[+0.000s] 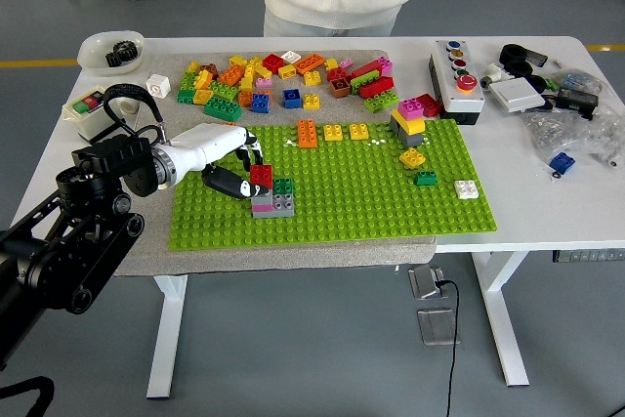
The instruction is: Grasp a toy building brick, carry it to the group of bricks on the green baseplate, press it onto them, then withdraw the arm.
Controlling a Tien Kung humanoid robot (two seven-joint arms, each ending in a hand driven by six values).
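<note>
Reaching in from the left, the left hand (pixel 227 155) wraps its fingers (pixel 228 184) around the red brick (pixel 262 175), which sits on the grey brick (pixel 272 205) beside a small green brick (pixel 283 186) on the green baseplate (pixel 371 197)

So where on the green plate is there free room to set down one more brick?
The green baseplate is bare along its whole near strip and in the middle, between the grey brick stack and the white brick. Its far edge is crowded, and the left hand takes the left part.
</note>
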